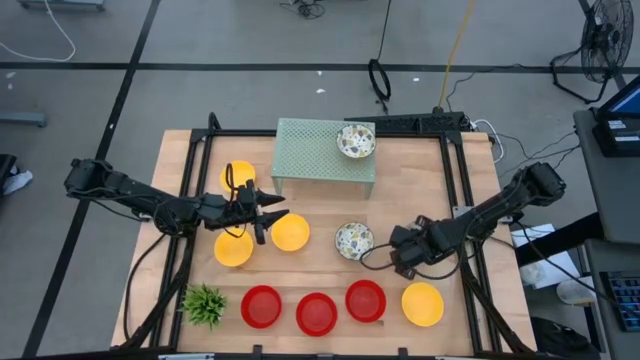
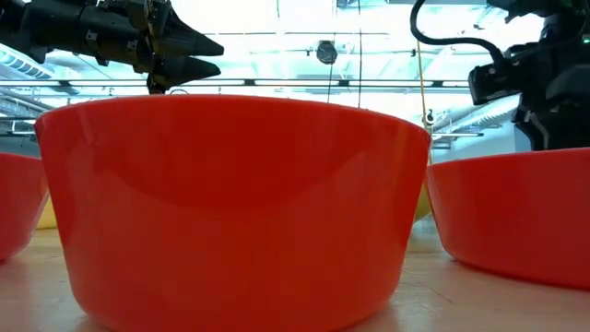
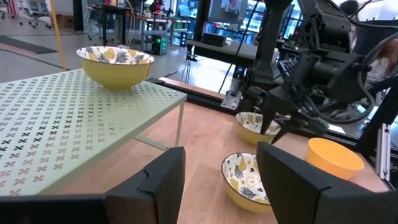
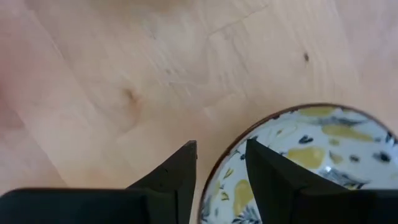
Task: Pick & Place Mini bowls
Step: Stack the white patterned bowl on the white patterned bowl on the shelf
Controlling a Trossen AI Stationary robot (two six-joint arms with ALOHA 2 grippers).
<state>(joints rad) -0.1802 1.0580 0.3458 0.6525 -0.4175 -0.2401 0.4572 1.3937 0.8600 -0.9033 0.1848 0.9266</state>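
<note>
My left gripper (image 1: pixel 276 212) is open above the table between three yellow bowls (image 1: pixel 290 232), (image 1: pixel 234 248), (image 1: pixel 237 177), touching none. My right gripper (image 4: pixel 221 155) is open and low over a whitish patterned bowl (image 4: pixel 311 162). One finger stands outside the bowl's rim and one inside. The left wrist view shows that bowl (image 3: pixel 256 124) under the right gripper. A second patterned bowl (image 1: pixel 354 240) sits beside it on the table, and a third (image 1: pixel 356 140) stands on the mesh stand. Three red bowls (image 1: pixel 316 314) and a fourth yellow bowl (image 1: pixel 422 304) line the near edge. My right gripper comes from above, pointing down, at the patterned bowl's rim (image 4: pixel 210 177), with one finger on each side of it. A gap shows between the fingers beside the rim, and I cannot tell whether either finger touches it. The bowl rests on the table.
The pale green mesh stand (image 1: pixel 322 152) stands at the far middle of the table. A small green spiky plant (image 1: pixel 204 303) sits at the near left corner. Black frame rails (image 1: pixel 190 200) run along the table's left and right sides. A yellow bowl and a patterned bowl lie between the stand and the red bowls.
</note>
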